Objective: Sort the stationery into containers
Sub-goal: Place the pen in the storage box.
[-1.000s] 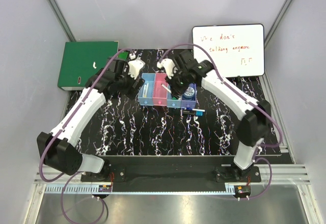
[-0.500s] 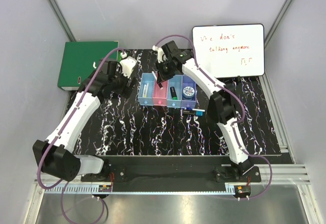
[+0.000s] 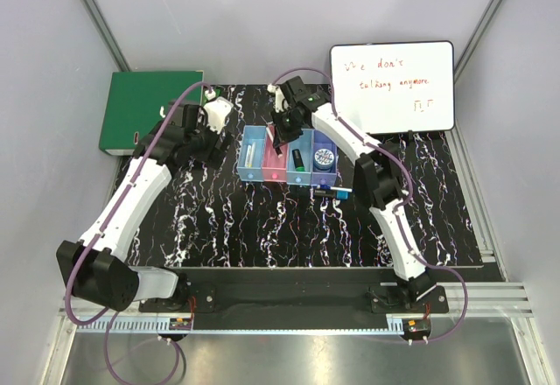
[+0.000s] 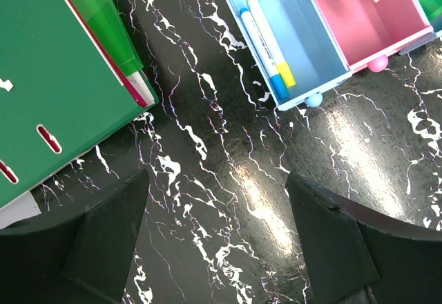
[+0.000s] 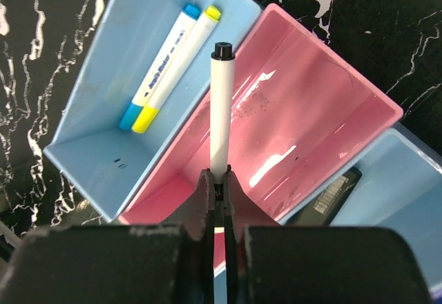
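The containers (image 3: 265, 175) stand mid-mat as a joined row: light blue, pink, light blue, purple-blue. My right gripper (image 5: 219, 179) is shut on the middle of a white pen (image 5: 221, 110) with a black tip, held over the pink bin (image 5: 311, 131). Two white markers (image 5: 166, 62), one blue-capped and one yellow-capped, lie in the left light blue bin (image 5: 103, 131). A green marker (image 3: 298, 159) lies in the third bin, and a round blue-and-white roll (image 3: 325, 156) sits in the purple-blue bin. My left gripper (image 4: 217, 214) hangs open over bare mat, left of the bins, holding nothing.
A large green binder (image 3: 147, 109) lies at the back left, close to my left gripper. A whiteboard (image 3: 392, 86) with red writing sits at the back right. A dark item with a blue end (image 3: 334, 192) lies on the mat just in front of the bins.
My right gripper, still holding the white pen, has shifted left and back to above the pink bin, with its arm folded differently. My left gripper has drawn slightly left, away from the bins.
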Motion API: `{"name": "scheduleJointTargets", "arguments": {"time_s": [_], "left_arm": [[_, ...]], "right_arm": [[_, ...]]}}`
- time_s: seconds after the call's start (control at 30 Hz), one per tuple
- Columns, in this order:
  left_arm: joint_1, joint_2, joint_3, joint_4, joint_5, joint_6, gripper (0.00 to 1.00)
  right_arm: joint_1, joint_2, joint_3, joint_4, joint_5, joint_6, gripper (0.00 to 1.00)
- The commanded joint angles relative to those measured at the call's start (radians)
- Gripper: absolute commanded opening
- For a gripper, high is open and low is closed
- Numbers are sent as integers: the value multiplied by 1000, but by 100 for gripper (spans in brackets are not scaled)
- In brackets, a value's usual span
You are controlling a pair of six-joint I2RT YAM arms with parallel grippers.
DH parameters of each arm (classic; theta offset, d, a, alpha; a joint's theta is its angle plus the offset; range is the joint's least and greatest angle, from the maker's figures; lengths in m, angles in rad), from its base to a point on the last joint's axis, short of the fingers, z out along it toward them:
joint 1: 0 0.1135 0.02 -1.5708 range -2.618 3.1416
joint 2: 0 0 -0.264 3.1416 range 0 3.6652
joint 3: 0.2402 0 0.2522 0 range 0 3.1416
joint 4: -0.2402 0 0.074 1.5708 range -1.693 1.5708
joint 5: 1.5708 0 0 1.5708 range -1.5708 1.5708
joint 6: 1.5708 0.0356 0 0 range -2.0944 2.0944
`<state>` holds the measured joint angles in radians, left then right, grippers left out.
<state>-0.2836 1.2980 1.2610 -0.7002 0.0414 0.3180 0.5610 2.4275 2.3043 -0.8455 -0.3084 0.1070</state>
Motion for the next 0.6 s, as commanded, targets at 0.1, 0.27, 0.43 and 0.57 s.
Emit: {"name": "scheduleJointTargets", "arguments": {"time_s": [0.1, 0.27, 0.43, 0.57], "left_arm": [[9, 3, 44, 39, 6, 13, 87], [12, 3, 38, 41, 11, 16, 87], [14, 1, 37, 41, 18, 16, 87], [14, 1, 37, 41, 23, 15, 87]], "right_arm": [[0, 35, -8, 37, -11, 14, 0], [0, 33, 0, 36, -11, 8, 13], [0, 1, -17, 36, -23, -7, 34], [0, -50, -25, 33, -26, -41, 39]]}}
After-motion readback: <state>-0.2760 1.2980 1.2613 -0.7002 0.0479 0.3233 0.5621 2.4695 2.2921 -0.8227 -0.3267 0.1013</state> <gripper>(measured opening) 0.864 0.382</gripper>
